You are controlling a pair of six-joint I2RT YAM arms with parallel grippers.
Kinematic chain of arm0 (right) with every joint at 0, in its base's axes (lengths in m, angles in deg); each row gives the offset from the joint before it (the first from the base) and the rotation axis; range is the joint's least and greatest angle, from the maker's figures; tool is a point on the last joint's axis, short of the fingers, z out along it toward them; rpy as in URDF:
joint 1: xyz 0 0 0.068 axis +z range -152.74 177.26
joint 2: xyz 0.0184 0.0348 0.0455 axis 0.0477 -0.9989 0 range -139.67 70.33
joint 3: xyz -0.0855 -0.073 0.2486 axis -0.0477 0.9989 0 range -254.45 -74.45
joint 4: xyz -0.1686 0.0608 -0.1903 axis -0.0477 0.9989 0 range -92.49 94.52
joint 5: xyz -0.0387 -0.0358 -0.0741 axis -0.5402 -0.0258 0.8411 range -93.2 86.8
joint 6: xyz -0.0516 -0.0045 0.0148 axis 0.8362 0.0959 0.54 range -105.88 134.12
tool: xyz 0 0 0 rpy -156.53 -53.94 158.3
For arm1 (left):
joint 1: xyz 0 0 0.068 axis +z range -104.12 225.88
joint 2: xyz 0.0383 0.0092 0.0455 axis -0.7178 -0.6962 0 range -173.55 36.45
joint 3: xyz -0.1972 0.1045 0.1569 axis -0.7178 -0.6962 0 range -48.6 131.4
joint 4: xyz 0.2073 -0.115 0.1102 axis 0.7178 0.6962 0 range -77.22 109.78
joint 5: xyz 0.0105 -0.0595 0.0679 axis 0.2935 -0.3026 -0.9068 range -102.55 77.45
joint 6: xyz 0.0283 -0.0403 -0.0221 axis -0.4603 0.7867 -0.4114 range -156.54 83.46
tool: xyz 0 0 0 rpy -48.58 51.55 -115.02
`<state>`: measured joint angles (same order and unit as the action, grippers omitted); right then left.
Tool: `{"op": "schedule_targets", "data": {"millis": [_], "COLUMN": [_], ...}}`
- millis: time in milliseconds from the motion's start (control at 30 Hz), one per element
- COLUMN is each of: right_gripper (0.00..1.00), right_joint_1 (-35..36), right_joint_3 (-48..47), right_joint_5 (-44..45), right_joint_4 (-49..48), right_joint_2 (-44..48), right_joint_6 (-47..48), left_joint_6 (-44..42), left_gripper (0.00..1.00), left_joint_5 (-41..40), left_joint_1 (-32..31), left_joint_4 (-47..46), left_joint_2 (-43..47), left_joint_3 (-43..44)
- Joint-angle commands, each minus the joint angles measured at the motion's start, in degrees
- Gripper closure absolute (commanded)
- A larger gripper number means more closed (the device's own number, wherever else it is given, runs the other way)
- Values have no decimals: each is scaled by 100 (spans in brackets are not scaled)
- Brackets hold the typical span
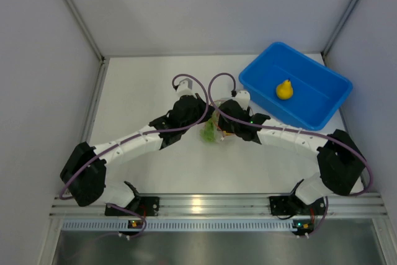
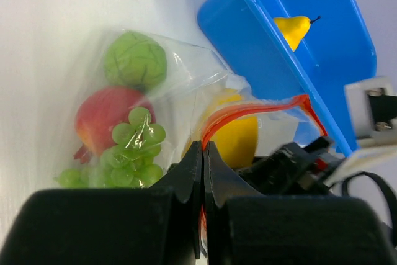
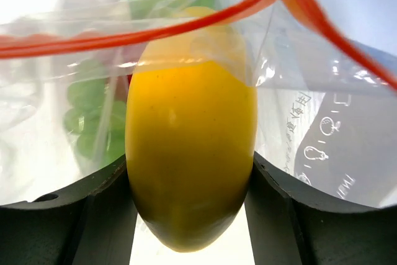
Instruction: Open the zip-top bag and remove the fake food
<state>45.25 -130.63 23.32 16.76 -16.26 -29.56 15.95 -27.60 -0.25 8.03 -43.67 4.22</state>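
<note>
The zip-top bag (image 2: 186, 60) lies between both arms at mid-table, its orange-red zip strip (image 2: 248, 111) parted. My left gripper (image 2: 203, 147) is shut on one side of that strip. In the bag I see a green round fruit (image 2: 135, 60), a red apple (image 2: 102, 116) and green grapes (image 2: 133, 147). My right gripper (image 3: 189, 178) is shut on a yellow oval piece (image 3: 189, 153) of the fake food at the bag's mouth. The strip (image 3: 124, 38) and clear plastic drape over that piece's far end. From above, only bits of the bag and the food show between the gripper heads.
A blue plastic bin (image 1: 296, 85) stands at the back right, close to the bag, with a yellow pear (image 1: 284, 89) lying inside it. White walls enclose the table on the left, back and right.
</note>
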Motion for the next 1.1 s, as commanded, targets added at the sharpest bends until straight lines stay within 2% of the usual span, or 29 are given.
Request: {"op": "schedule_targets", "data": {"millis": [0, 200, 400, 600, 800, 867, 1067], "right_gripper": [58, 59, 61, 60, 59, 58, 55], "right_joint_1": [167, 334, 334, 229, -1009, -1685, -3452], "right_joint_3": [-393, -359, -471, -1165, -1474, -1466, -1887], "right_joint_5": [161, -340, -428, 282, 758, 714, 126], "right_joint_4": [202, -130, -176, 562, 809, 765, 1265], "right_joint_2": [396, 950, 1653, 2286, 2524, 2445, 1322], "right_joint_6": [403, 1396, 1748, 2319, 2830, 2987, 2902], "left_joint_6": [-116, -239, -274, -327, -424, -476, -599], "left_gripper": [100, 100, 100, 100, 100, 100, 100], "left_joint_5": [-33, -156, -147, -165, -156, -148, -139], "left_joint_1": [16, 16, 51, 122, 148, 148, 157], "left_joint_4": [-289, -281, -272, -175, -87, -26, 220], "left_joint_2": [-30, 49, 5, -22, 154, 224, 628], "left_joint_3": [238, 203, 203, 203, 115, 97, 9]}}
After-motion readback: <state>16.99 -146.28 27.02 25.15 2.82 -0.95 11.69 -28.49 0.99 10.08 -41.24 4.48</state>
